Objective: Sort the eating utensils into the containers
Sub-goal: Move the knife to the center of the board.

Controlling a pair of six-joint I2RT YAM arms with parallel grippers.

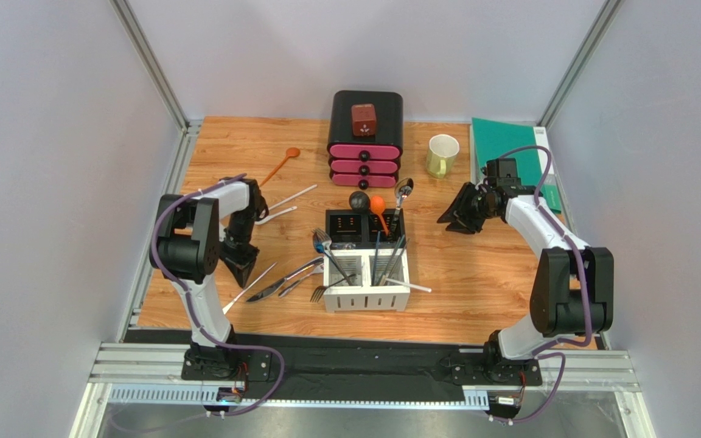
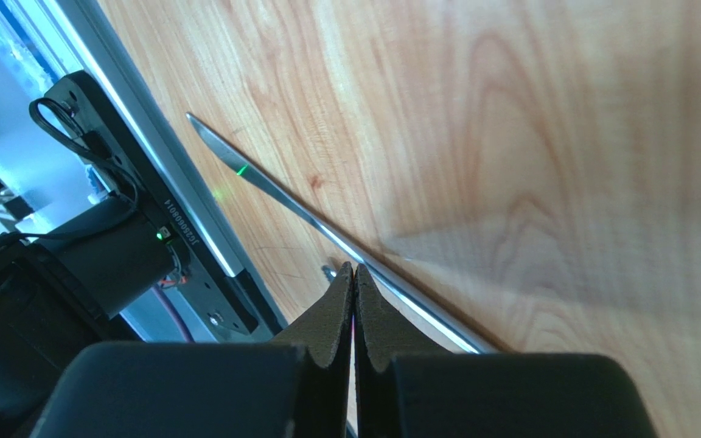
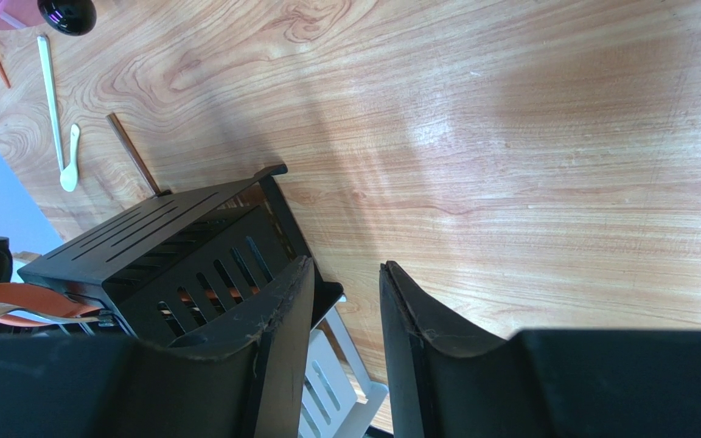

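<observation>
Wooden counter (image 1: 482, 274) inside a grey-walled cell, with the caddy (image 1: 368, 299) in the middle, several utensils already standing in it. Key relation: a slim silver knife (image 2: 313, 219) lies flat on the counter right at the tips of the left jaws. The left jaws are clenched pad to pad with nothing visible between them (the knife passes beside the tips, not through them, as far as the left wrist view shows). Its long axis runs diagonally, pointed end toward the near-left rail and the other end toward the caddy. Overhead it sits just under the left arm (image 1: 201, 239), with a small pile of silver cutlery (image 1: 295, 278) between it and the caddy. The right jaws hang half apart and empty on the far side of the caddy, well apart from the knife. Judgement: the left arm is clearly nearer. Its jaws would need to part and straddle the knife across its narrow width before any lift toward the caddy.
</observation>
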